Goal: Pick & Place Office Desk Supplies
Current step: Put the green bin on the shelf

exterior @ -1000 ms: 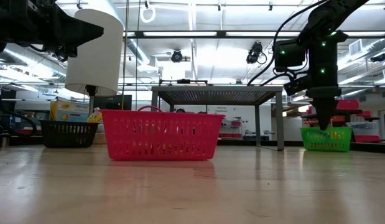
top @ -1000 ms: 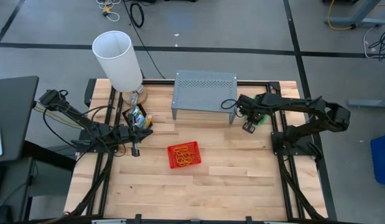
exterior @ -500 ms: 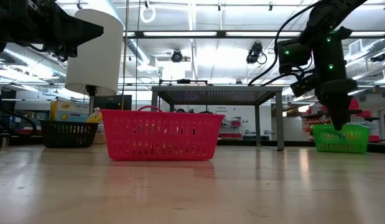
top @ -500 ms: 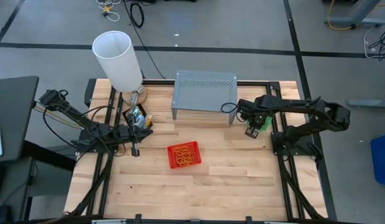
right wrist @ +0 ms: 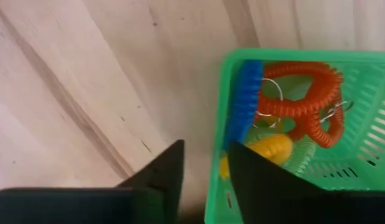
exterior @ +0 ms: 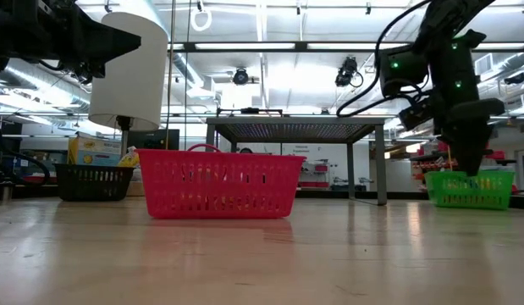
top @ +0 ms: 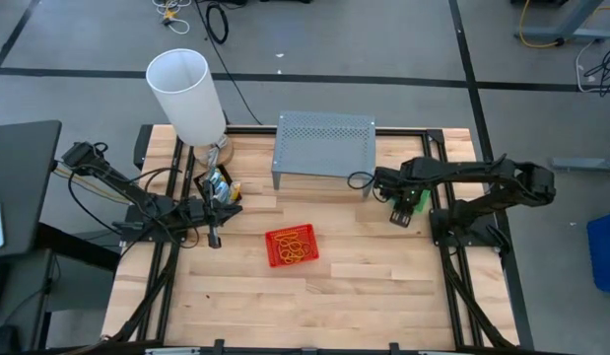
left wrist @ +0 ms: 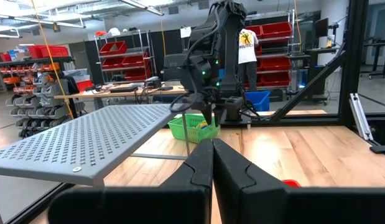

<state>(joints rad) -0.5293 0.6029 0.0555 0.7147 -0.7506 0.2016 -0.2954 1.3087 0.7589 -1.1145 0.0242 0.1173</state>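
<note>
A green mesh tray [right wrist: 292, 124] holding orange, blue and yellow coiled bands stands at the table's right, in front of the grey stand; it also shows in the high view [top: 420, 198] and the low view [exterior: 470, 191]. My right gripper [right wrist: 208, 180] is opening at it, also seen in the high view [top: 400, 215]. My left gripper [left wrist: 212, 165] is shut and empty at the table's left [top: 215, 237]. A red mesh tray [top: 292, 247] with orange rubber bands rests on the table's middle. A black box [top: 222, 187] with a crayon box [exterior: 96, 151] stands near the lamp. My right gripper is opening around one side wall of the green tray, at its rim [right wrist: 217, 155]: one finger [right wrist: 158, 177] is outside the tray and one finger [right wrist: 267, 180] inside. The fingers come from above, pointing down. In the low view the tray sits level with its bottom at table height.
A tall white lampshade [top: 186, 94] stands at the far left. A grey perforated metal stand [top: 324, 148] is at the far middle, just beside the green tray. Bare wood lies along the near half of the table [top: 364, 296].
My right gripper has gone toward the table's near edge, away from the grey stand, and the green tray has moved along the table with it, staying level.
</note>
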